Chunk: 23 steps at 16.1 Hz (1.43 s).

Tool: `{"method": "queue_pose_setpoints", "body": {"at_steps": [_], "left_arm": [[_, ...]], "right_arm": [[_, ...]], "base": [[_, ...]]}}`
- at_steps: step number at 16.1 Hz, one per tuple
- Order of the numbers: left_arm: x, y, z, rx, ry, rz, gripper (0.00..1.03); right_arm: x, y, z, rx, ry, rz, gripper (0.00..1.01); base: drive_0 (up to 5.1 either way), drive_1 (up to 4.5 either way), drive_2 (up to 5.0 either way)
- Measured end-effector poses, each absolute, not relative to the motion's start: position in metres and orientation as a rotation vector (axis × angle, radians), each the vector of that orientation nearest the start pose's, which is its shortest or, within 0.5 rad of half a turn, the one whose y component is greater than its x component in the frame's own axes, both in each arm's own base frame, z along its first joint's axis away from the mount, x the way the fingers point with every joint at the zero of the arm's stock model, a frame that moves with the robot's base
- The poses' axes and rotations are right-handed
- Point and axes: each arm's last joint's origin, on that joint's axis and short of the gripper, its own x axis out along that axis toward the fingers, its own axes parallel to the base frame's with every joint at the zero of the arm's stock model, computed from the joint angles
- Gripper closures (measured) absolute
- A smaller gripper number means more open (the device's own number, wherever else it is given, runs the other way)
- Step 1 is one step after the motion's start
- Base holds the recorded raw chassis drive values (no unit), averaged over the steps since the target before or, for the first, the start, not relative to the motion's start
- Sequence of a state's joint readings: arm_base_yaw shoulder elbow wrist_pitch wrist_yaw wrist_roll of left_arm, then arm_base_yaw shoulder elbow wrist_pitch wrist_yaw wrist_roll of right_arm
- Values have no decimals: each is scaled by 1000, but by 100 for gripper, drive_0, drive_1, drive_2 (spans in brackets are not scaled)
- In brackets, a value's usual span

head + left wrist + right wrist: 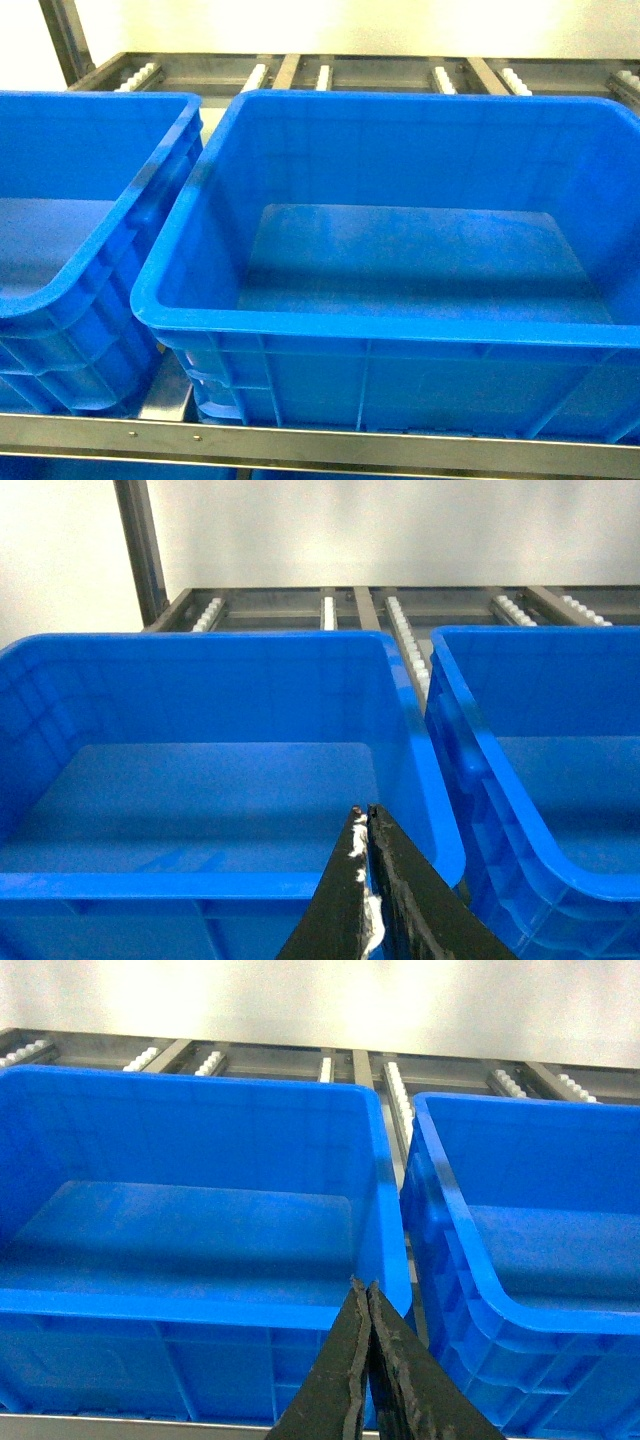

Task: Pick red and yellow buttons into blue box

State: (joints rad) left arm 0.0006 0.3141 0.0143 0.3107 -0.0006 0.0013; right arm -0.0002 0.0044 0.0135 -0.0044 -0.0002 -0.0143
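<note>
Smooth, straight-walled blue box [400,330] with thick rolled rim, ribbed sides.

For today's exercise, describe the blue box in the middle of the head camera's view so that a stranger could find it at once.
Start at the metal roller rack along the pale wall. Two deep blue crates sit side by side on it; the blue box is the right-hand one, shown almost whole. Its neighbour, the left crate, is cut off by the picture's left edge.

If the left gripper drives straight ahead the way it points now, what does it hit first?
Probably the near wall or rolled rim of the deep bright-blue plastic crate right ahead. The shut left gripper points at its near right corner; depth is unclear, so it might clear the rim.
</note>
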Motion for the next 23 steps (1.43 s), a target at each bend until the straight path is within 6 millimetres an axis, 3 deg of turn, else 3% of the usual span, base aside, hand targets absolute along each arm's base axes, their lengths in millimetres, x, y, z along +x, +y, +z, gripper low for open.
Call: {"method": "queue_pose_setpoints", "body": {"at_steps": [8,10,18,23], "left_arm": [[108,0,171,1,-19,1,101],[98,0,167,1,4,1,101],[97,0,167,1,-1,1,101],[97,0,167,0,-1,1,46]], "right_arm": [[97,0,167,-14,-5,0,99],[97,0,167,-14,-4,0,99],[97,0,167,-14,-4,2,99],[97,0,167,-14,-4,2,45]], "base": [[0,0,0],[0,0,0],[0,0,0],[0,0,0]]}}
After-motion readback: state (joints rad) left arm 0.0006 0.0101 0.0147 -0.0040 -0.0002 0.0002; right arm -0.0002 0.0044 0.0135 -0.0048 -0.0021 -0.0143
